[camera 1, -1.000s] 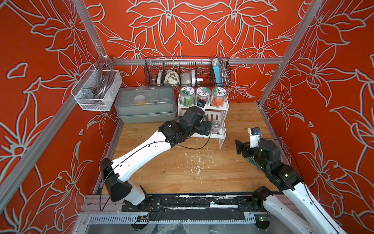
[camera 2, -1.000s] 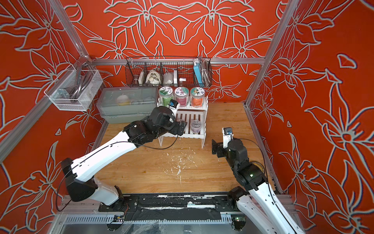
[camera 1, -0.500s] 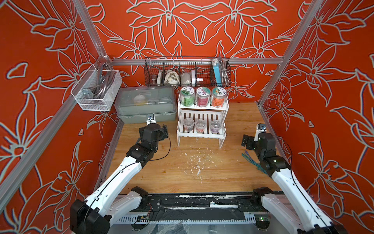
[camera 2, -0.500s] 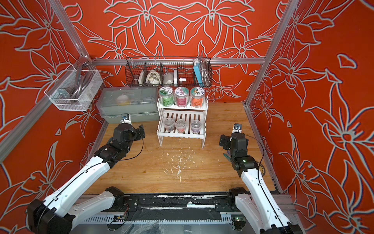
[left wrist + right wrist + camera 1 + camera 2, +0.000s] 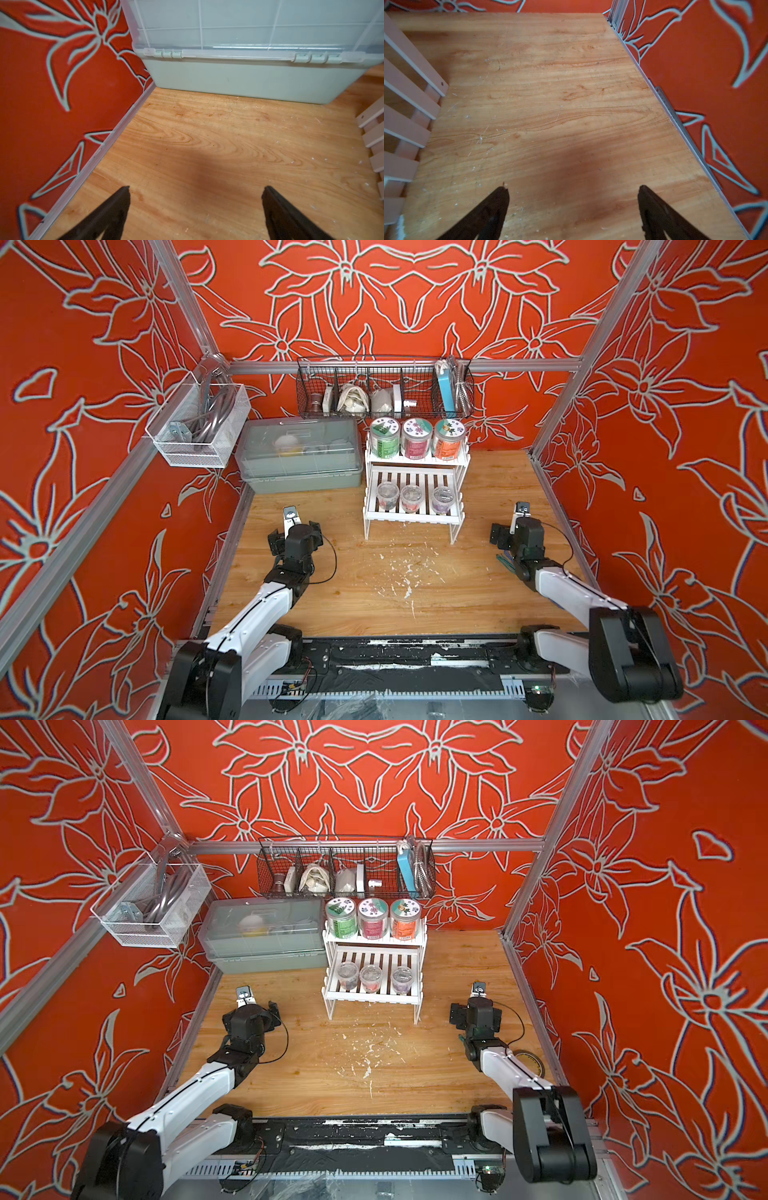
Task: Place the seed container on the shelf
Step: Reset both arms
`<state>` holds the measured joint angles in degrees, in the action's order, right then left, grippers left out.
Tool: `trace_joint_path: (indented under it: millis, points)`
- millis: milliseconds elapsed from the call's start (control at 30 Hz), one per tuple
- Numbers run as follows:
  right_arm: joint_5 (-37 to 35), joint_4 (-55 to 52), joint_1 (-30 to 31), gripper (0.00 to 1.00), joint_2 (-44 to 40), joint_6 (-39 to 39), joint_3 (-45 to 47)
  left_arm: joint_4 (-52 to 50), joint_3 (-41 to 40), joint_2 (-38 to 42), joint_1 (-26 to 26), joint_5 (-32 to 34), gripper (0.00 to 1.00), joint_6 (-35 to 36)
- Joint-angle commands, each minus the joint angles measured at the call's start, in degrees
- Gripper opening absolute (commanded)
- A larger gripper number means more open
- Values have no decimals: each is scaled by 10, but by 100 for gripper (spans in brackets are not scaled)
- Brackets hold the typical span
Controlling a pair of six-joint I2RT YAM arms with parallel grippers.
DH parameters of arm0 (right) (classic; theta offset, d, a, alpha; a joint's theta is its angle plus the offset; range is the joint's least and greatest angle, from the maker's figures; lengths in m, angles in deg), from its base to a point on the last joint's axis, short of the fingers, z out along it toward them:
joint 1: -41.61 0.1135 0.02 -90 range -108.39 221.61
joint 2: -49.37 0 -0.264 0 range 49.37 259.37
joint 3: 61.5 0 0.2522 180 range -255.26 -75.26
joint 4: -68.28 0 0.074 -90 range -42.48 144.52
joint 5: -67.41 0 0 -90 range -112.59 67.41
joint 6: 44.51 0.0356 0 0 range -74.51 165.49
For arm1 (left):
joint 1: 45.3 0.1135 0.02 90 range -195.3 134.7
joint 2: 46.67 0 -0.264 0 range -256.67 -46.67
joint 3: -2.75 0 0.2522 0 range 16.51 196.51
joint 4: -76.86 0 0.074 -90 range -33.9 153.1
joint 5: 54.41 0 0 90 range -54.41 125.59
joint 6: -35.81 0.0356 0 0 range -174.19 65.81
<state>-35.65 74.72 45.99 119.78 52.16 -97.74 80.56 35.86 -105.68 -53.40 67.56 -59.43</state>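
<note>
The white two-tier shelf (image 5: 415,466) (image 5: 374,946) stands at the back middle of the wooden table. Three small clear seed containers (image 5: 411,497) (image 5: 370,977) stand side by side on its lower tier, and three labelled jars (image 5: 415,439) fill the upper tier. My left gripper (image 5: 296,531) (image 5: 249,1011) (image 5: 196,190) hovers open and empty over bare wood, left of and in front of the shelf. My right gripper (image 5: 517,531) (image 5: 476,1013) (image 5: 573,188) is open and empty to the shelf's right. Shelf slats edge both wrist views (image 5: 372,133) (image 5: 404,99).
A grey-green lidded box (image 5: 299,456) (image 5: 249,79) sits left of the shelf against the back wall. A black wire basket (image 5: 384,389) hangs above them, and a white mesh basket (image 5: 199,423) hangs on the left wall. A tape roll (image 5: 528,1058) lies by the right arm. White flecks (image 5: 399,572) dot the table.
My left arm has drawn back from the shelf's lower tier to the left front, uncovering the small containers there. My right arm has come down lower over the table.
</note>
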Motion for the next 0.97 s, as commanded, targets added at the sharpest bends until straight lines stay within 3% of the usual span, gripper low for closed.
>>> trace_joint_path:
  millis: [0,133,233,333,433,500,933]
  points:
    - [-2,79,-3,100,23,-33,-9,148,-41,-37,16,-55,98,12]
    - [22,147,-4,100,33,-64,18,242,-49,-111,37,-101,98,25]
    - [13,386,-6,100,123,-67,91,283,-46,-163,55,-130,98,20]
    - [40,262,-11,100,86,-67,54,293,-41,-188,58,-162,98,30]
    - [30,272,-11,100,108,-65,45,323,-34,-229,58,-171,98,40]
    - [30,269,-11,100,110,-65,45,286,-26,-216,61,-177,98,33]
    - [30,258,-12,100,106,-66,41,292,-27,-218,61,-176,98,35]
